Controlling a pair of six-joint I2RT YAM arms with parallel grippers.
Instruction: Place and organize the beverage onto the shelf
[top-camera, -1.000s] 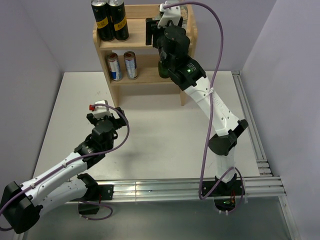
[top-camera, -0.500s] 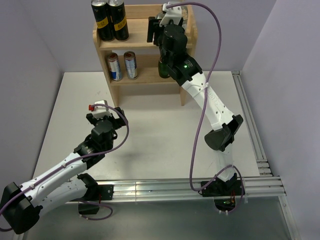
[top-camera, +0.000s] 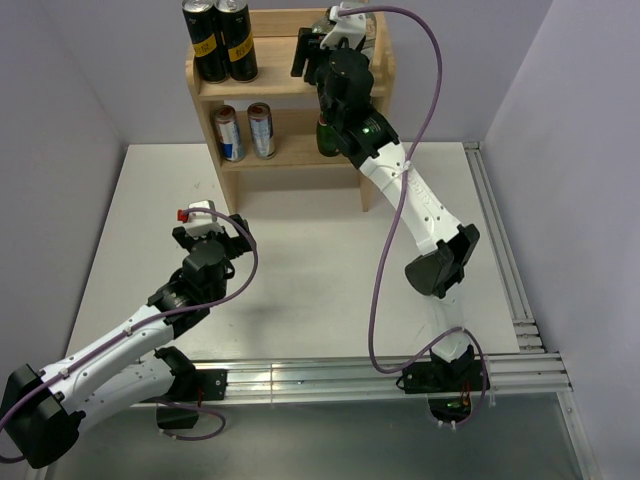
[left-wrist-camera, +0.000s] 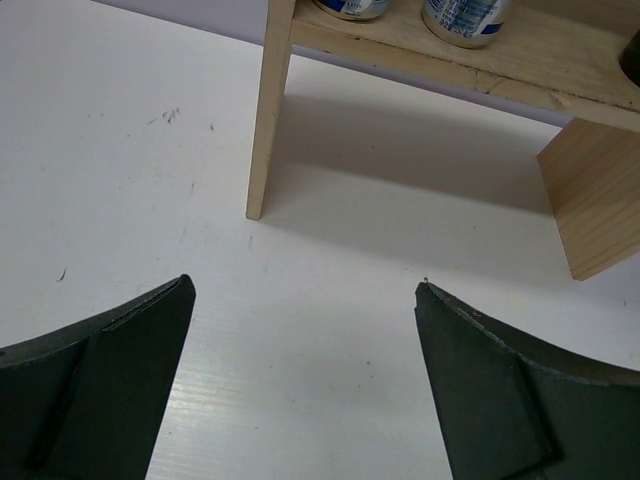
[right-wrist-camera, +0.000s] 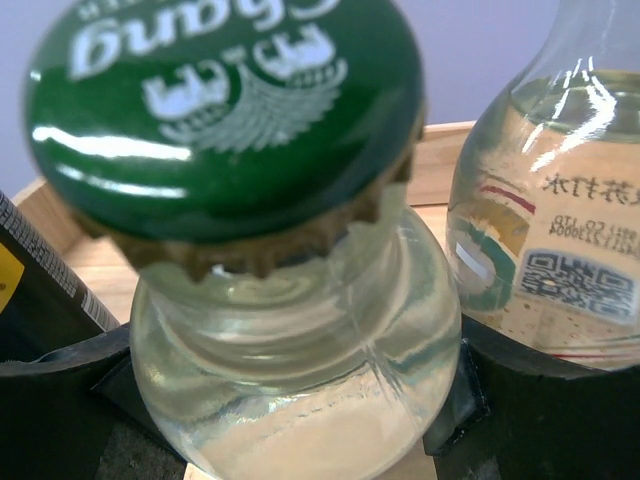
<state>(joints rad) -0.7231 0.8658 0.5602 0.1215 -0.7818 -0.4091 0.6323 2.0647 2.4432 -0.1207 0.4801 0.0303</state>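
My right gripper (right-wrist-camera: 290, 400) clamps the upright green-capped bottle (right-wrist-camera: 280, 250) above the shelf's (top-camera: 268, 80) top tier; left gripper (left-wrist-camera: 302, 290) spread wide, empty.

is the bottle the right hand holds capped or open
Capped: a green crown cap sits crimped on the clear bottle, seen in the right wrist view.

Arm shells (top-camera: 420, 210): white, black joints
Cables (top-camera: 385, 290): purple, looped
Right arm light (top-camera: 368, 127): green
Left end effector fingers (left-wrist-camera: 100, 390): matte black
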